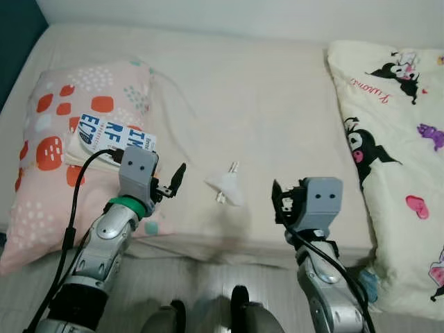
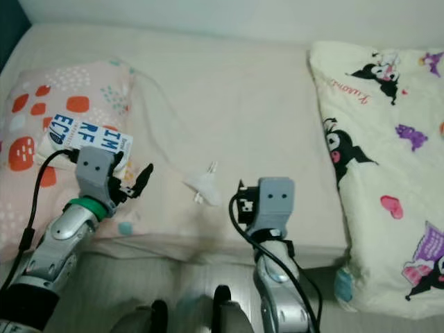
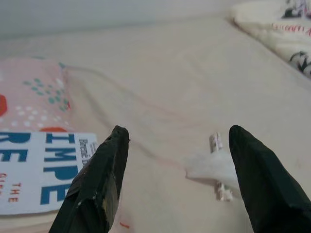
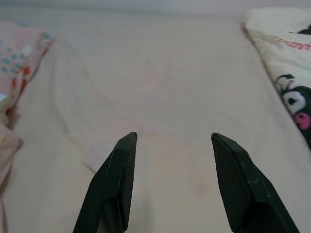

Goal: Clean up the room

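A cream bed (image 1: 263,90) carries a cartoon-print blanket (image 1: 395,139) along its right edge and a pink pillow (image 1: 48,187) at its left edge — a book (image 1: 111,139) lies on it. Near the front edge lies a white wrapper (image 1: 227,186), between the left gripper (image 1: 170,186) and right gripper (image 1: 281,201) — both jaws spread, holding nothing.

A white wrapper (image 2: 201,186) lies on the beige bed (image 2: 243,90) between 2 raised grippers. The left gripper (image 2: 135,184), fingers parted, hovers by a book (image 2: 83,139) on the pink pillow (image 2: 41,118). A cartoon blanket (image 2: 381,152) covers the right.
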Tool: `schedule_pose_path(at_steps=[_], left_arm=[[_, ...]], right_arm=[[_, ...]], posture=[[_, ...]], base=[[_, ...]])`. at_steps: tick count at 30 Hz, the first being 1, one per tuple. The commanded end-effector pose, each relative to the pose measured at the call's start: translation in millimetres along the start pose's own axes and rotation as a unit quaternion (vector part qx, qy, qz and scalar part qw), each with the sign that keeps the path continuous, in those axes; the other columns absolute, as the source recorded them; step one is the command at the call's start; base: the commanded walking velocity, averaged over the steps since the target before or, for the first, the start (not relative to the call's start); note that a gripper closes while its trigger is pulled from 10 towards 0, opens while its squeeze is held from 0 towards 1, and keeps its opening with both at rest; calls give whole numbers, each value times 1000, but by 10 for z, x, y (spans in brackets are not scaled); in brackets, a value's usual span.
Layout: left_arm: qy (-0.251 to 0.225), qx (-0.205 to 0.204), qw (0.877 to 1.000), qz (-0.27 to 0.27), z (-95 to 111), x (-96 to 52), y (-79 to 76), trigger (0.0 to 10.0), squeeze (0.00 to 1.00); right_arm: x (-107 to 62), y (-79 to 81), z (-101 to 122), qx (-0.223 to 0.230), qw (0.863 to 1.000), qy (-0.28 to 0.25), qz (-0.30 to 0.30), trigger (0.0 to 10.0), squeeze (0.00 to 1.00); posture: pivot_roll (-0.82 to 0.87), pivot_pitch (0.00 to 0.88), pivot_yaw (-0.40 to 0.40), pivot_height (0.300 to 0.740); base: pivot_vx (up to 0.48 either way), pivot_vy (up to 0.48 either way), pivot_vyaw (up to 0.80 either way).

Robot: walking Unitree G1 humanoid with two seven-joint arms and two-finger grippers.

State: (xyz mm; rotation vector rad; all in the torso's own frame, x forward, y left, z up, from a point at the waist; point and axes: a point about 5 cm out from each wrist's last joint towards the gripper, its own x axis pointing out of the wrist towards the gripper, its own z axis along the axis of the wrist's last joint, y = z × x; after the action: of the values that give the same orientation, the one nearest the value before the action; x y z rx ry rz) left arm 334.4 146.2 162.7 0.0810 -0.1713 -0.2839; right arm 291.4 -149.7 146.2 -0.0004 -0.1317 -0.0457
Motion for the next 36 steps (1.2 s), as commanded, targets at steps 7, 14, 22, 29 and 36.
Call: schedule_pose_path(at_steps=[7,14,22,29,36], left_arm=[[38,-3,999,-11,-153,-50,-123,10000,0],[54,0,999,8,-125,-36,-95,10000,0],[64,-15,998,16,-120,-37,-110,10000,0],[72,6,997,40,-131,-50,-83,10000,0],[92,9,994,52,-238,-99,-76,10000,0]], right_arm=[[17,-100,-125,-1,1000,11,-29,10000,0],[114,-147,-145,-24,999,11,-33,10000,0],[151,-182,-146,-30,999,11,-35,10000,0],[162,-150,-165,-44,999,14,-20,10000,0],[155,-61,-225,-75,997,27,22,10000,0]], posture=[[-69,133,71,709],[-66,124,63,709],[-60,135,53,709],[-60,144,48,709],[-66,155,44,709]], base=[[0,0,-116],[0,0,-679],[0,0,-706],[0,0,-58],[0,0,0]])
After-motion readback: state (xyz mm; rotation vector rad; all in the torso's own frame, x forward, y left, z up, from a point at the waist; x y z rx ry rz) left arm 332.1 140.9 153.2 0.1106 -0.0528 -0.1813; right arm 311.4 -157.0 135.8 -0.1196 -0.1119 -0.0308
